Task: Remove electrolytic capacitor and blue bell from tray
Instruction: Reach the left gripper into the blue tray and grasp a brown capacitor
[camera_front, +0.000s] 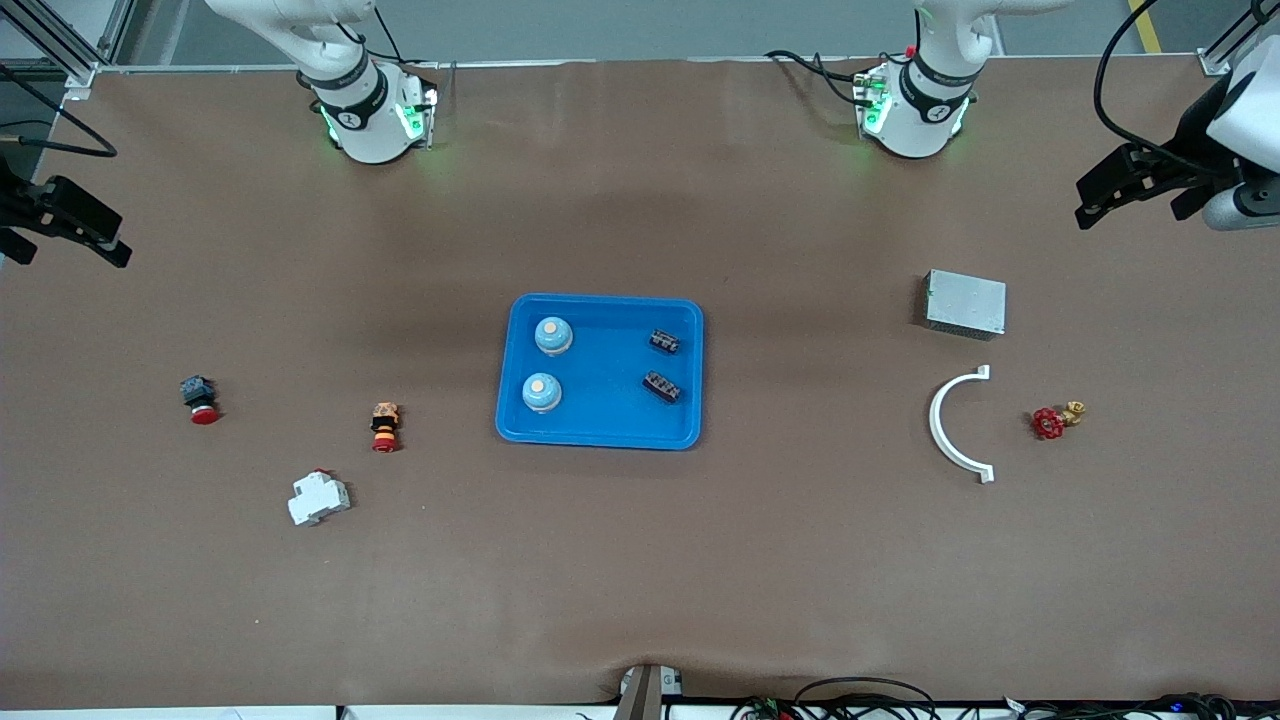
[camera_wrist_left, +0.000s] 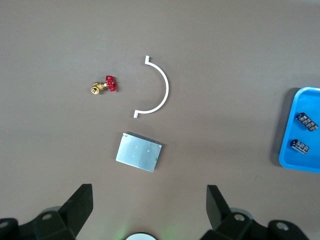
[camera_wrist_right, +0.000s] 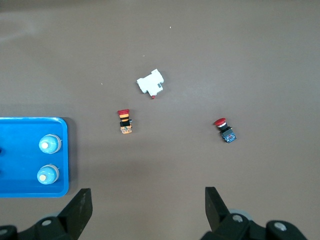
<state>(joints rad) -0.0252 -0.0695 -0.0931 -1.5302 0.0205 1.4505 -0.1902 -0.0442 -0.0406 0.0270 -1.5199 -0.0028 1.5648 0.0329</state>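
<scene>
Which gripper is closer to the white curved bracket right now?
The left one. The left gripper hangs open over the table's left-arm end, close to the white curved bracket. The right gripper waits open over the right-arm end, with the blue tray between.

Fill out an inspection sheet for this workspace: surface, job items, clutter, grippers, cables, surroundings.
Surface: brown table, smooth up to the edge nearest the front camera.
Job's things: two blue bells and two dark capacitors sit apart in the blue tray at mid-table.
Clutter: toward the right arm's end, two red-capped push buttons and a white breaker; toward the left arm's end, a metal box, a white curved bracket and a red-handled brass valve.
Grippers: left gripper open, empty, above the metal box; right gripper open, empty, over bare table; both arms wait.
Cables: black leads at both bases and along the table's near edge.
Surroundings: aluminium framing at the corners.
</scene>
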